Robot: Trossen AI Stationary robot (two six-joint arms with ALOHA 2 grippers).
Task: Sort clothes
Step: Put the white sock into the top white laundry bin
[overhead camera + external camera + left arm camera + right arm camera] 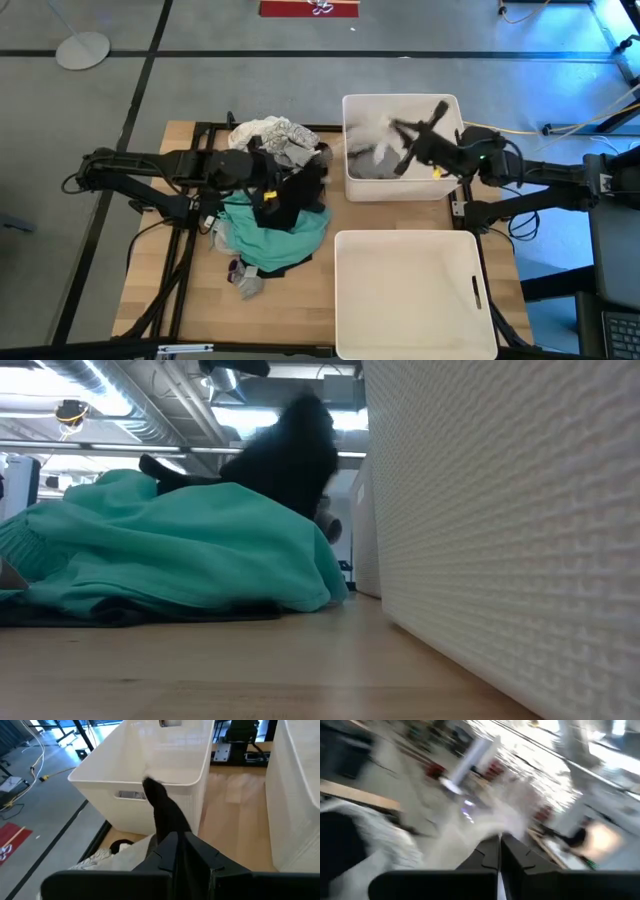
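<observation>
Label on far bin (131, 795) prob. unreadable; black garment (165, 815) in left gripper (180, 851).

Blurred beyond reading in the right wrist view: a pale garment (470, 835) and the room behind.

Two white bins (405, 300) (one holding clothes (372, 158)), two arms (150, 170)

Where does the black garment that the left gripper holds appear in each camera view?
High view: black garment at table centre, above the teal garment.
Low view: upper centre, behind the teal garment.
Left wrist view: centre, rising from the left gripper.
Right wrist view: lower left, at the edge.
Shared landmark: the white bin.
</observation>
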